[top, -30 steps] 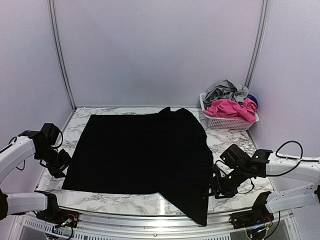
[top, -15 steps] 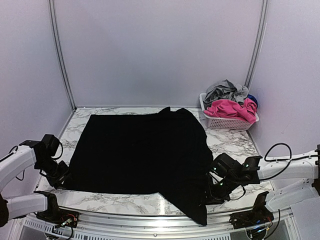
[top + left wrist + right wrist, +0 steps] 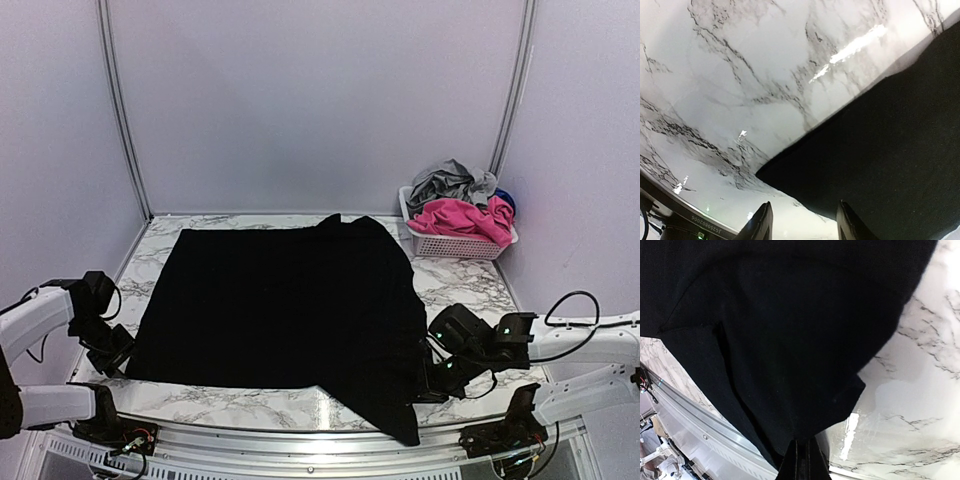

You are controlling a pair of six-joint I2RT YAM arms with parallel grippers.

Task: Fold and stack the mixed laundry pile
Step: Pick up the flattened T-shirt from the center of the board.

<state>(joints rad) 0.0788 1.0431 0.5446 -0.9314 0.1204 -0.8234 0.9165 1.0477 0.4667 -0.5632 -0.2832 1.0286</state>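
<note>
A large black cloth point(image 3: 285, 305) lies spread over the marble table, one corner hanging past the front edge. My left gripper point(image 3: 118, 352) sits at the cloth's near left corner point(image 3: 790, 172); its jaws stand apart on either side of that corner point(image 3: 802, 222), touching nothing. At the cloth's right edge my right gripper point(image 3: 425, 385) is shut on the black cloth point(image 3: 790, 340), the fingertips point(image 3: 802, 452) pinching its hem. The rest of the mixed laundry pile point(image 3: 460, 205), grey, pink and a bit of blue, lies in the basket.
A white lattice basket point(image 3: 455, 243) stands at the back right corner. The table's metal front rail point(image 3: 300, 440) runs just beyond the hanging cloth corner. Pale walls close in the back and both sides.
The right gripper stayed at the cloth's right edge and shut on it. The left gripper came down and forward to the near left corner, and its jaws narrowed.
</note>
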